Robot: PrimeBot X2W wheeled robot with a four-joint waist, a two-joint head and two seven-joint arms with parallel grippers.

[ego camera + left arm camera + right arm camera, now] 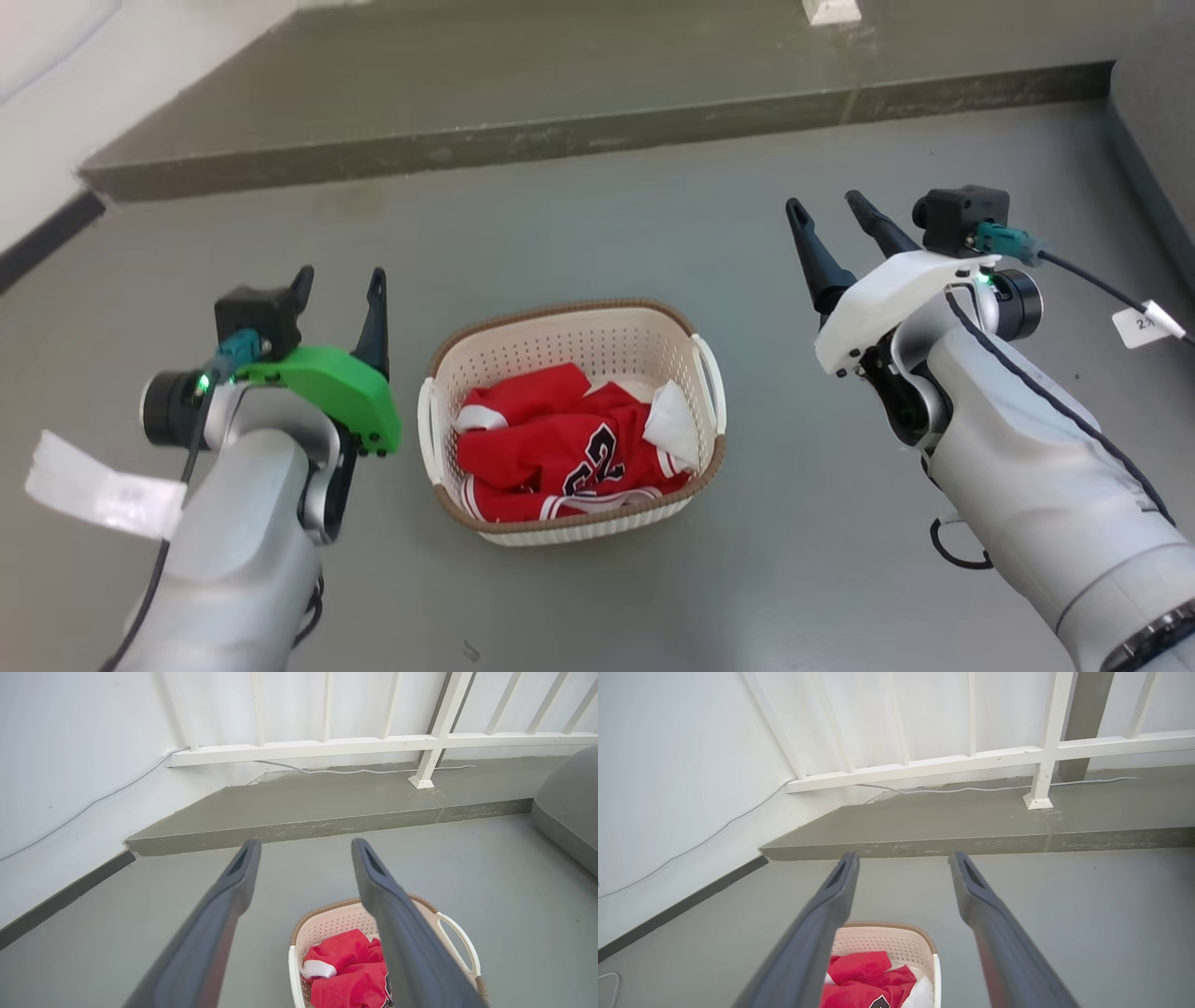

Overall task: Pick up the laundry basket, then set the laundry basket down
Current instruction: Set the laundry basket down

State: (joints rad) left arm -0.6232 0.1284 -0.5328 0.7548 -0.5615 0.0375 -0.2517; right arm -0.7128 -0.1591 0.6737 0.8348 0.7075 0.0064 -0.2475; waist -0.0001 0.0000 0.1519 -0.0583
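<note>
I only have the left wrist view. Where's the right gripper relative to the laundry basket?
Observer: The right gripper is open, off to the right of the laundry basket, not touching it.
Operator: Is my left gripper on a handle?
Observer: No. The left gripper is open beside the left handle, with floor showing between them.
Operator: What's printed on the red cloth?
Observer: The red jersey bears a dark, white-edged number, partly folded.
</note>
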